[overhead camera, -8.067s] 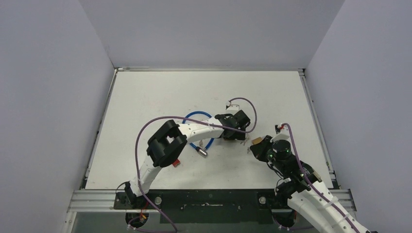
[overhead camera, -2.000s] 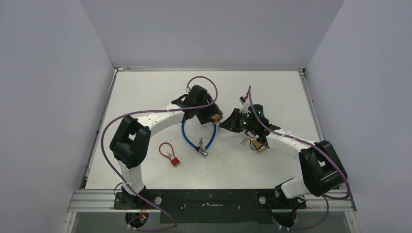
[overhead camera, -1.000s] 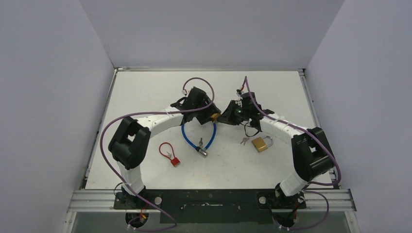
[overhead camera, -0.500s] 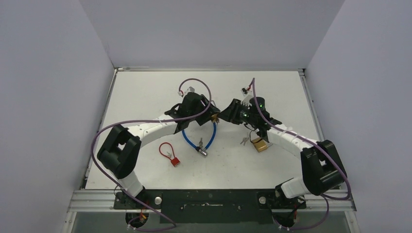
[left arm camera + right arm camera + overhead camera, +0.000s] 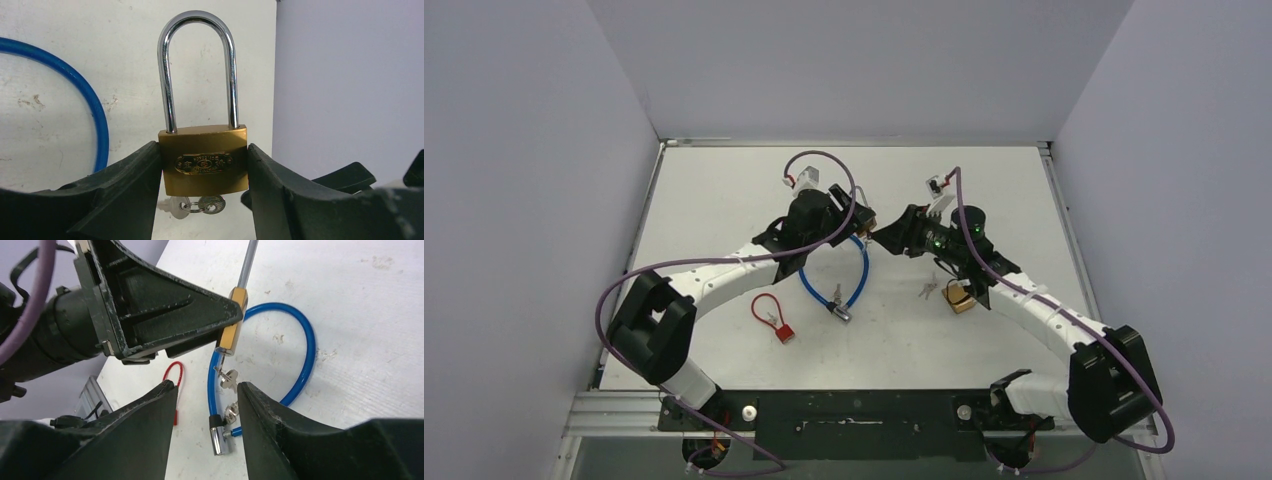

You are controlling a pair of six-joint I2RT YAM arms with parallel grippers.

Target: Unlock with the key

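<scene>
The right fingers (image 5: 280, 430) are being closed on the small silver keys (image 5: 229, 378). They are still spread, one on each side of the bunch without touching it. Both elbows have been swung back toward the near edge of the white desk (image 5: 714, 190).

Nearest the arm bases, a small red cable lock (image 5: 784, 334) is laid flat on the desk, left of centre. Off to the right and a little farther, a second brass padlock (image 5: 959, 301) is seen lying on the desk, partly covered by the right arm. A loose pair of keys (image 5: 926, 291) is set just beside it on its left. Between the red lock and this padlock, a blue cable lock (image 5: 864, 268) is curled in an open loop. Its silver metal end (image 5: 840, 313) is turned toward the near edge, and a further key bunch (image 5: 836, 294) is lying beside that end.

Farther still, above the blue loop, a brass padlock with a long steel shackle (image 5: 203, 167) is gripped across its body by the left fingers (image 5: 130, 190) and held off the desk. Both legs of the shackle are seated in the body. The small silver keys are hung from the underside of that body.
</scene>
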